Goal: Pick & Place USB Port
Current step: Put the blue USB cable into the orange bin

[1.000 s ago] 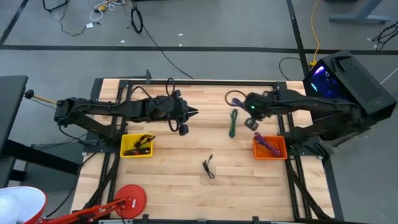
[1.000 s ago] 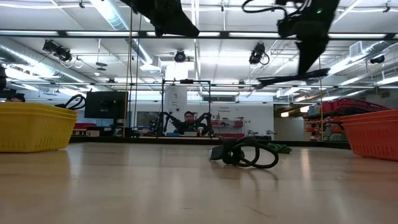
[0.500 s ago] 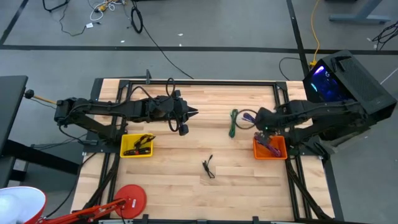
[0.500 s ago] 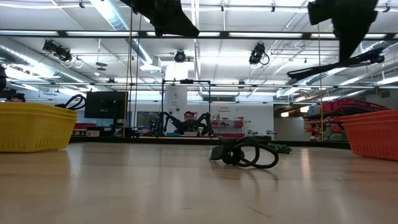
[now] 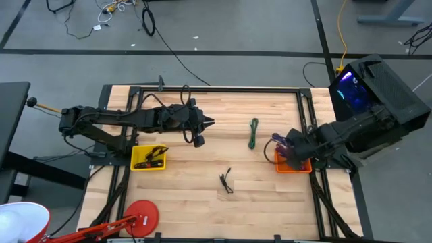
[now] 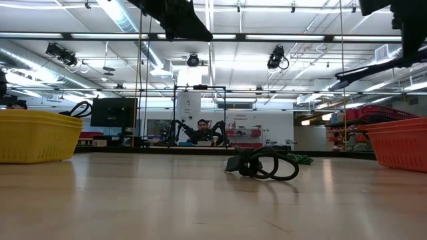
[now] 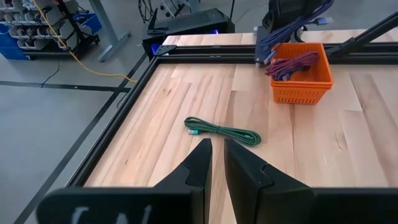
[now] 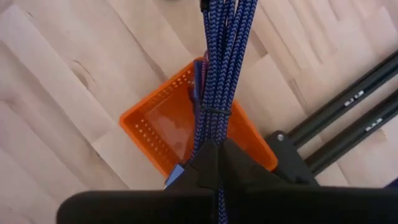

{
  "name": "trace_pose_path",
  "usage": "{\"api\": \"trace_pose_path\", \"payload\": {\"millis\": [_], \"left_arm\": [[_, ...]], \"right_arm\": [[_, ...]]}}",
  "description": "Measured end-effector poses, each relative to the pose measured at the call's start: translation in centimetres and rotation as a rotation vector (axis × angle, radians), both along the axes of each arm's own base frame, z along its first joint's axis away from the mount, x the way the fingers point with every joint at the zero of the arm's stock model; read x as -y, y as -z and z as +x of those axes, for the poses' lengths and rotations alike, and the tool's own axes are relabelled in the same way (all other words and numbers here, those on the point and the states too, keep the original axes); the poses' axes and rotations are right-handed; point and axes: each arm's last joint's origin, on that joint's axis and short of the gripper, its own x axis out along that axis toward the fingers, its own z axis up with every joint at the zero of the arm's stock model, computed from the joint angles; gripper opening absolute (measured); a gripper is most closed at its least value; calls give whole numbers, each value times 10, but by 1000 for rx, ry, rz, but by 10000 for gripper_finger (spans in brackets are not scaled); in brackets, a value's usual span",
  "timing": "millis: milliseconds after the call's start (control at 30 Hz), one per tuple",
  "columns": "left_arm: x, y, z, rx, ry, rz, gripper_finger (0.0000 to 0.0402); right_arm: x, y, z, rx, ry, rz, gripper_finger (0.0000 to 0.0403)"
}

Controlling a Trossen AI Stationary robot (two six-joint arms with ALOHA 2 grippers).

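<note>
Right gripper (image 8: 214, 155) jaws clamped on braided purple cable bundle (image 8: 221, 68) over perforated orange basket (image 8: 155, 134); left gripper (image 7: 216, 163) jaws nearly together, holding nothing, above wood-plank bench (image 5: 202, 148).

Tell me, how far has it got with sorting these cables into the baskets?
Partly done. The yellow basket holds a cable, and the orange basket has a purple one inside. In hand: the right hand, shut on a blue-purple cable, hangs over the orange basket. Left: the green cable and black cable lie on the table. The left hand waits above it.
</note>
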Motion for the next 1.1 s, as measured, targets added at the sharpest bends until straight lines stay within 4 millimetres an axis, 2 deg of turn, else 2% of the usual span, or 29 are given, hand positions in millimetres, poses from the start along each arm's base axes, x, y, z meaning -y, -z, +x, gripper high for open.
{"api": "trace_pose_path", "payload": {"millis": [167, 367, 700, 967, 1100], "left_arm": [[0, 1, 0, -6, 0, 0, 48], [0, 1, 0, -10, 0, -1, 48], [0, 1, 0, -10, 1, 1, 48], [0, 1, 0, -10, 1, 1, 48], [0, 1, 0, -10, 0, 0, 48]], "right_arm": [[-11, 6, -6, 20, 31, -29, 0], [-19, 28, -15, -37, 92, -47, 0], [-18, 60, -27, -97, 196, -135, 0], [-16, 95, -31, -104, 217, -149, 0], [-16, 95, -30, -95, 215, -155, 0]]}}
